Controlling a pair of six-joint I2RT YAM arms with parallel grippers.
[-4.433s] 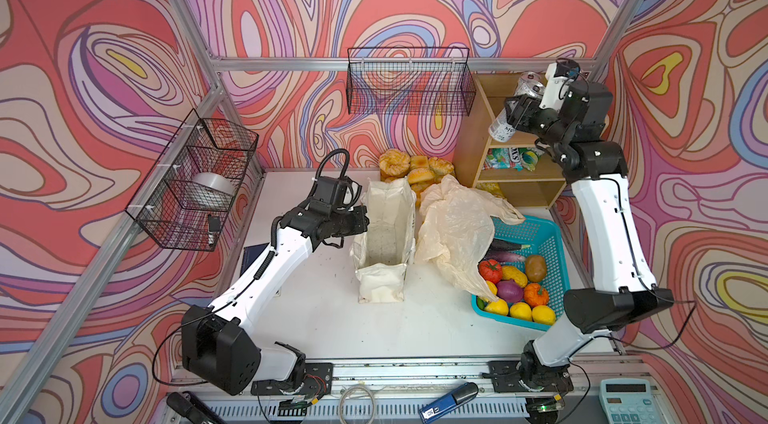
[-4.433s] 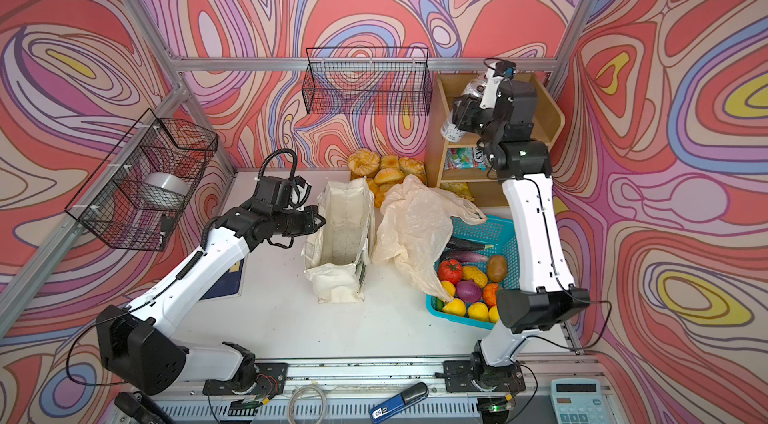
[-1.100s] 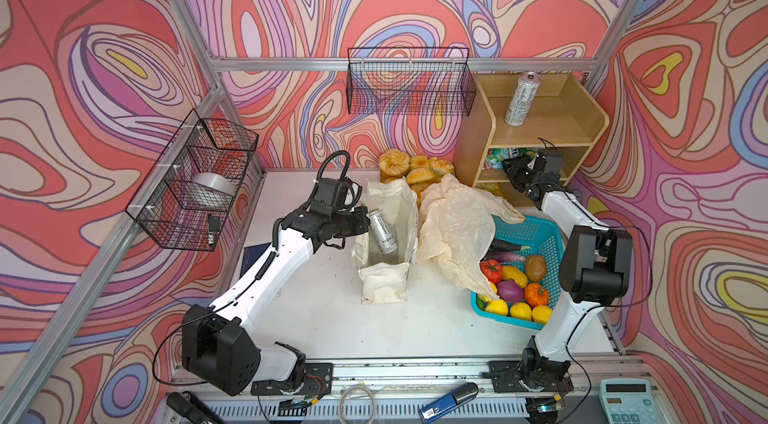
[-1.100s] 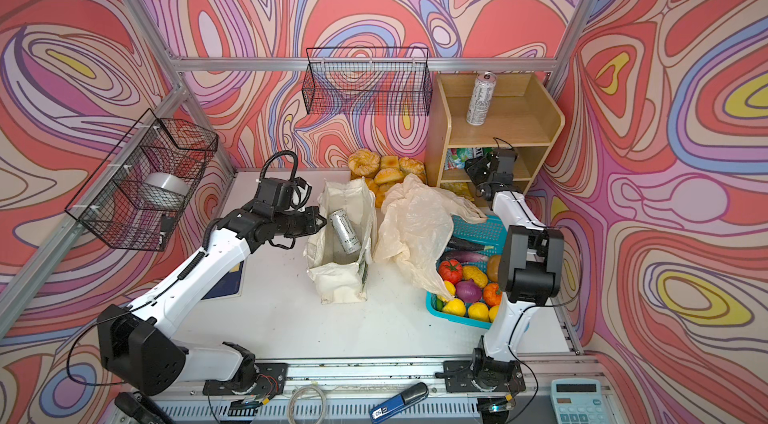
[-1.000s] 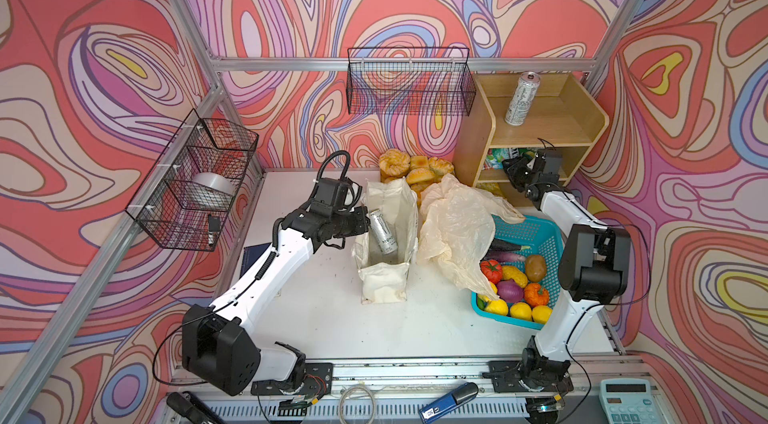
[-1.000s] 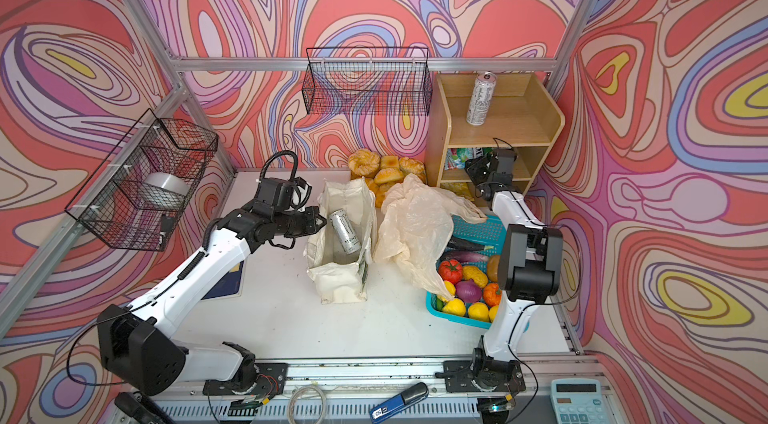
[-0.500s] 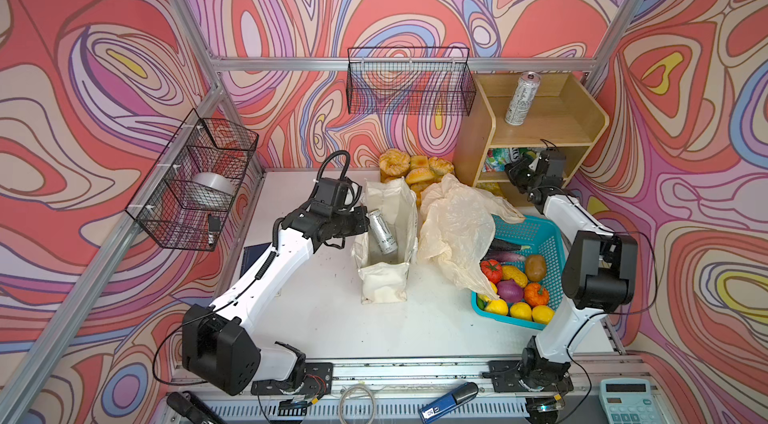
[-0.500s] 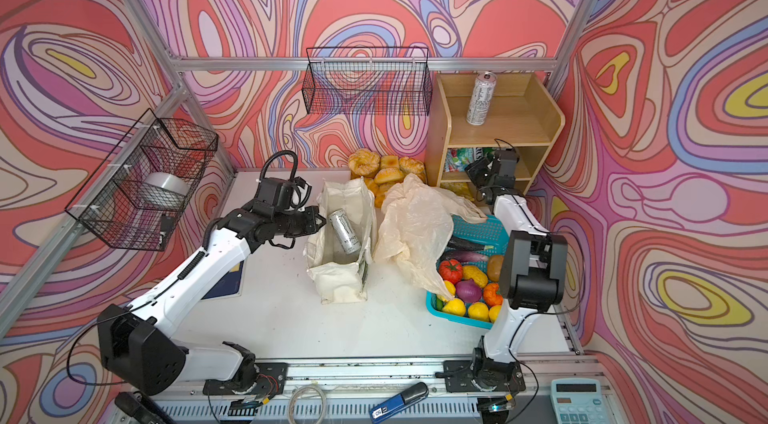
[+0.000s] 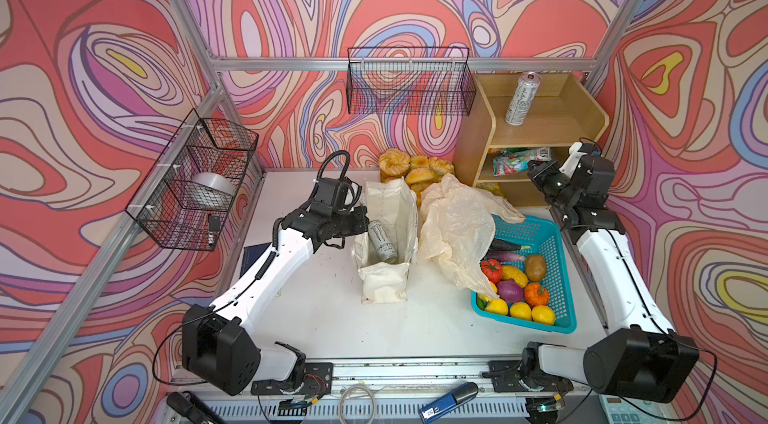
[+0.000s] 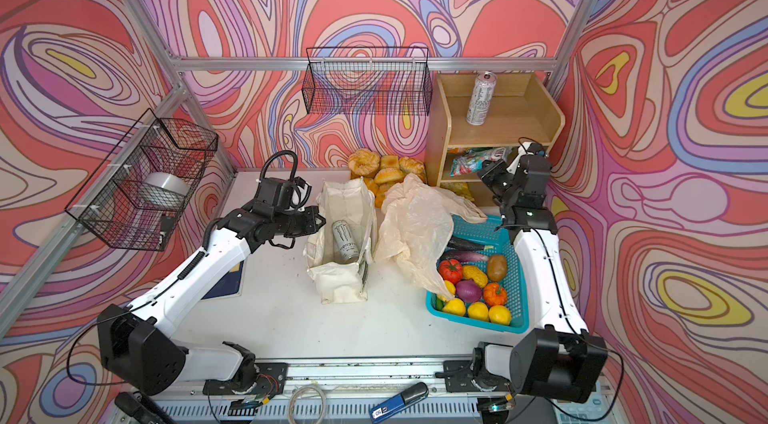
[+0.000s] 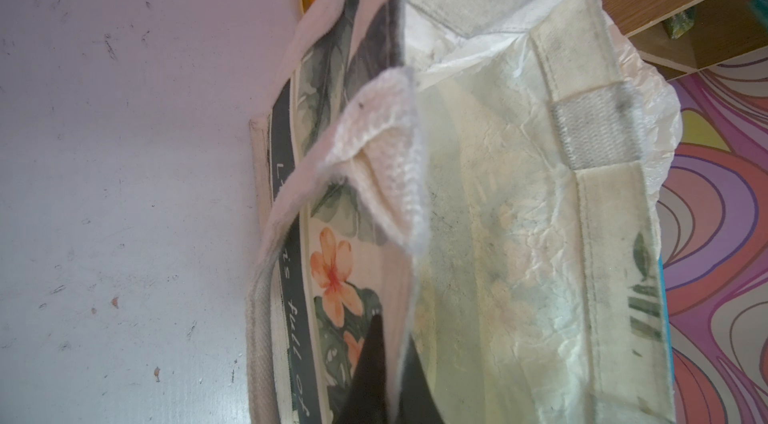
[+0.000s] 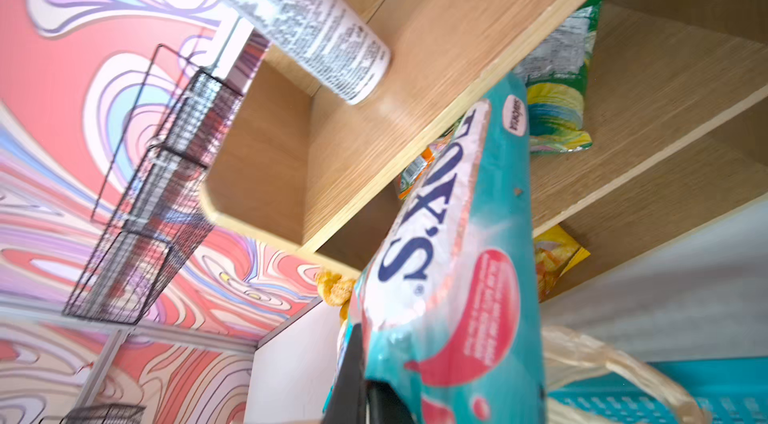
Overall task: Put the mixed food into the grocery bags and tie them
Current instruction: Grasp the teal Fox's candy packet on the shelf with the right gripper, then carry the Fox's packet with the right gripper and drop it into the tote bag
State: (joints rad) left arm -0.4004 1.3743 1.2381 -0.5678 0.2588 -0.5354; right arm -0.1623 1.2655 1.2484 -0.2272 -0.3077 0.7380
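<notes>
We log the right gripper clamped on the teal snack packet at the far-right shelf. The cloth tote, rim pinched by the left gripper, lies left.

Bright, even light; soft shadows on the desk. Sharp but bowed at edges in both top views. Motion-blurred drink can in right wrist view.

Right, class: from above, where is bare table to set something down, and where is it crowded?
Widest bare table lies at the front, between the cloth tote, the teal basket and the rail. A smaller patch sits back left, behind the left arm. Crowded: back right, with bread rolls, plastic bag and shelf.
</notes>
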